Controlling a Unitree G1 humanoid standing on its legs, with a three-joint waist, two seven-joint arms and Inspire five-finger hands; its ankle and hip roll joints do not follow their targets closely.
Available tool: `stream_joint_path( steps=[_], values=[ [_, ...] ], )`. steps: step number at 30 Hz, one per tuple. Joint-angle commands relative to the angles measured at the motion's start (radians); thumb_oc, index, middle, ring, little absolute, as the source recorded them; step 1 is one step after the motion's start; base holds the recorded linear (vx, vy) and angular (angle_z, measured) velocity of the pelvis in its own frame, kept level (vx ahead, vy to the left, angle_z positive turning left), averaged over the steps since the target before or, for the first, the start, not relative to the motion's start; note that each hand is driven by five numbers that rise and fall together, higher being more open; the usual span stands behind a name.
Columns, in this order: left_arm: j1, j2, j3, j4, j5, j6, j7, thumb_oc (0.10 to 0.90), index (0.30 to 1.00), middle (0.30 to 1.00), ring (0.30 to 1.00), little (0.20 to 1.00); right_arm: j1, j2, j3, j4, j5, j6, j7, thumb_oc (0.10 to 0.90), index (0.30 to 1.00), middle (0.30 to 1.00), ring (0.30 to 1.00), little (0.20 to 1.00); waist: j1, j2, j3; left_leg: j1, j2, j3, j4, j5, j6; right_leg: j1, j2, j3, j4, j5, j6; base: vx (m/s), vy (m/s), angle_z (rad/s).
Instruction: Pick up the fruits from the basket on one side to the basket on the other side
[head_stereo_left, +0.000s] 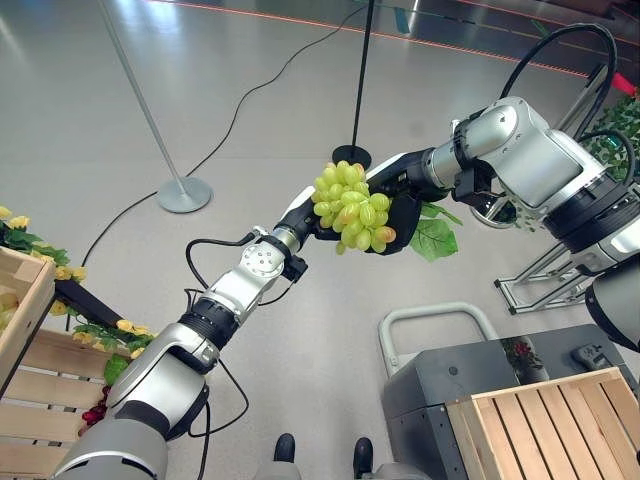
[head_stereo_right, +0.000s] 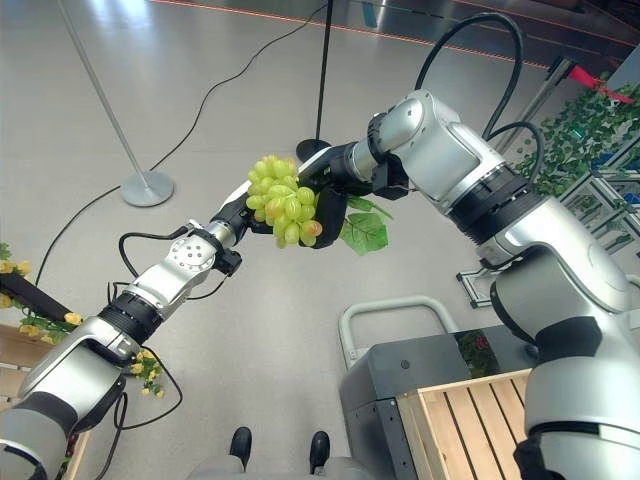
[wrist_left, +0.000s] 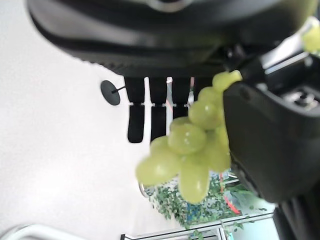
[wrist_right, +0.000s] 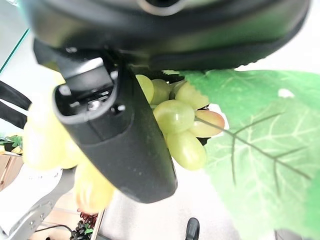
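The right hand (head_stereo_left: 400, 222) curls its fingers around a bunch of green grapes (head_stereo_left: 352, 207), which sits against its palm in mid-air with a green leaf (head_stereo_left: 433, 237) hanging past the fingers. The left hand (head_stereo_left: 303, 213) meets the bunch from the opposite side; its fingers (wrist_left: 150, 115) are nearly closed, tightening around the grapes. A wooden crate (head_stereo_left: 545, 425) sits below the right arm, and another crate (head_stereo_left: 22, 310) trimmed with yellow flowers (head_stereo_left: 18, 222) sits by the left arm.
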Motion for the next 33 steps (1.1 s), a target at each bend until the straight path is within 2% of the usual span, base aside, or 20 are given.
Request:
stream_joint_path(
  steps=[1, 8, 13, 21, 24, 27, 29, 33],
  values=[
    [0.010, -0.052, 0.068, -0.004, -0.089, -0.112, 0.056, 0.400, 0.300, 0.300, 0.300, 0.300, 0.011, -0.014, -0.015, 0.064, -0.002, 0.022, -0.120, 0.800, 0.900, 0.900, 0.900, 0.900, 0.001, -0.023, -0.206, 0.022, 0.008, 0.047, 0.001, -0.043, -0.039, 0.046, -0.058, -0.069, 0.003, -0.008, 0.028, 0.00, 0.000, 0.00],
    [0.062, -0.070, 0.103, 0.035, -0.101, -0.098, 0.075, 0.400, 0.300, 0.300, 0.300, 0.300, 0.045, -0.051, -0.056, 0.066, 0.040, 0.020, -0.179, 0.800, 0.900, 0.900, 0.900, 0.900, -0.004, -0.020, -0.198, 0.023, 0.007, 0.047, 0.001, -0.045, -0.038, 0.046, -0.059, -0.066, 0.003, -0.009, 0.029, 0.00, 0.000, 0.00],
    [0.105, -0.074, 0.132, 0.055, -0.083, -0.096, 0.076, 0.400, 0.300, 0.300, 0.300, 0.300, 0.136, -0.090, -0.130, 0.044, 0.068, 0.019, -0.219, 0.800, 0.900, 0.900, 0.900, 0.900, -0.011, -0.018, -0.193, 0.022, 0.009, 0.048, 0.001, -0.047, -0.037, 0.044, -0.060, -0.063, 0.003, -0.009, 0.030, 0.00, 0.000, 0.00],
    [0.167, -0.059, 0.178, 0.071, -0.118, -0.114, 0.070, 0.400, 0.300, 0.300, 0.300, 0.300, 0.293, -0.156, -0.225, -0.011, 0.099, -0.040, -0.267, 0.800, 0.900, 0.900, 0.900, 0.900, -0.023, -0.008, -0.189, 0.023, 0.012, 0.054, 0.001, -0.050, -0.036, 0.041, -0.059, -0.057, 0.003, -0.011, 0.031, 0.00, 0.000, 0.00],
    [0.204, -0.058, 0.204, 0.075, -0.122, -0.135, 0.068, 0.400, 0.300, 0.300, 0.300, 0.300, 0.391, -0.182, -0.300, -0.051, 0.112, -0.073, -0.306, 0.800, 0.900, 0.900, 0.900, 0.900, -0.029, -0.002, -0.183, 0.024, 0.012, 0.054, 0.001, -0.053, -0.035, 0.042, -0.060, -0.055, 0.004, -0.012, 0.031, 0.00, 0.000, 0.00],
    [0.247, -0.049, 0.238, 0.075, -0.138, -0.166, 0.060, 0.400, 0.300, 0.300, 0.300, 0.300, 0.497, -0.199, -0.392, -0.087, 0.145, -0.112, -0.400, 0.800, 0.900, 0.900, 0.900, 0.900, -0.034, 0.005, -0.179, 0.027, 0.011, 0.054, 0.001, -0.056, -0.033, 0.042, -0.061, -0.051, 0.006, -0.014, 0.032, 0.02, 0.011, 0.00],
    [0.267, -0.046, 0.255, 0.070, -0.143, -0.182, 0.060, 0.400, 0.300, 0.300, 0.300, 0.300, 0.552, -0.193, -0.446, -0.107, 0.155, -0.124, -0.443, 0.800, 0.900, 0.900, 0.900, 0.900, -0.037, 0.009, -0.177, 0.028, 0.012, 0.055, 0.001, -0.058, -0.033, 0.042, -0.063, -0.051, 0.008, -0.016, 0.034, 0.02, 0.011, 0.00],
    [0.314, -0.042, 0.302, 0.042, -0.165, -0.225, 0.059, 0.400, 0.300, 0.300, 0.300, 0.300, 0.686, -0.182, -0.561, -0.161, 0.138, -0.192, -0.543, 0.800, 0.900, 0.900, 0.900, 0.900, -0.040, 0.018, -0.170, 0.032, 0.011, 0.056, 0.001, -0.064, -0.030, 0.042, -0.068, -0.050, 0.012, -0.020, 0.037, 0.03, 0.026, 0.00]
  ],
)
